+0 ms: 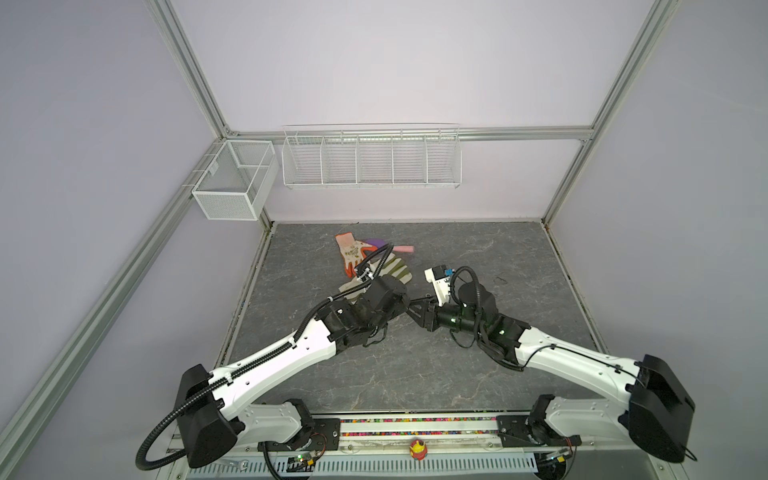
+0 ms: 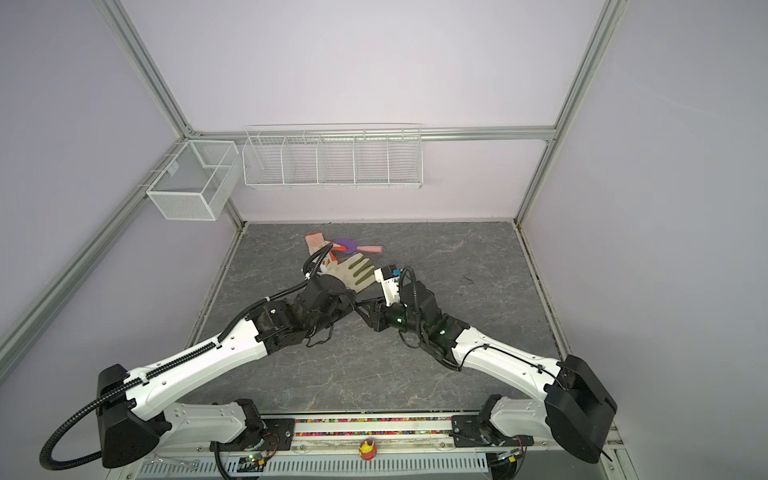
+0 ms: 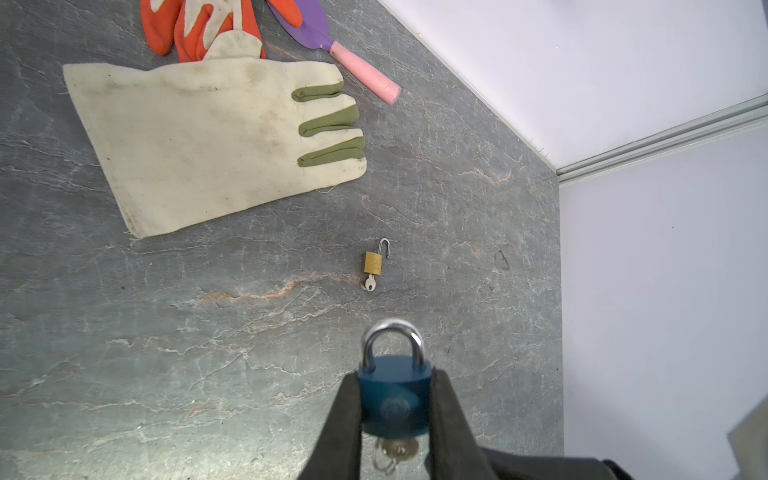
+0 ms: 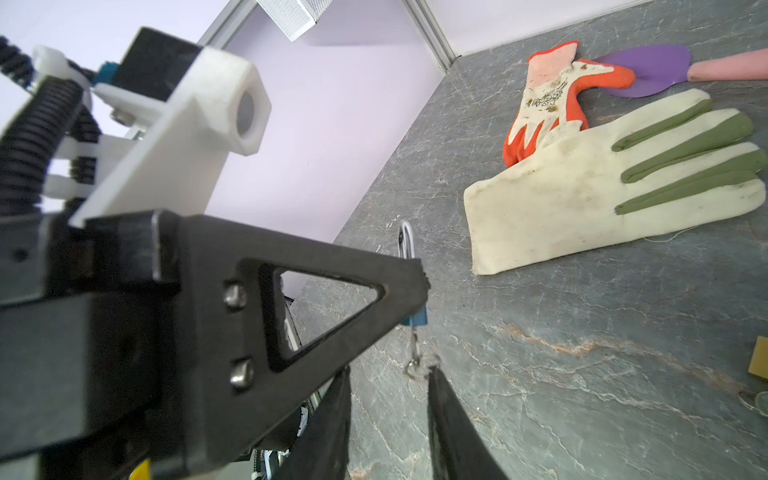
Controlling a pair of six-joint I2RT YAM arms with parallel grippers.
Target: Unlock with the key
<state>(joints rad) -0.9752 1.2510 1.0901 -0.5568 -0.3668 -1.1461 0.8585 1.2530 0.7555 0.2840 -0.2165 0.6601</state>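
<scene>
l gripper [image 3: 397, 376] clamped on blue padlock [image 3: 395, 399], key [image 3: 400, 449] in its base; r gripper [image 4: 390, 370] just right, jaws apart, empty.

The grey, marble-veined table [image 1: 415, 374] carried a small cluster near its far edge. A cream glove [image 3: 208, 145] with green fingers lay flat, its cuff edge overlapping the fingers of an orange glove [image 3: 199, 29]. The orange glove's thumb rested on the purple blade of a trowel [image 3: 307, 20], whose pink handle [image 3: 365, 70] pointed away. Apart from these lay a brass padlock [image 3: 372, 263], shackle swung open, with a key [image 3: 369, 284] at its base.
</scene>
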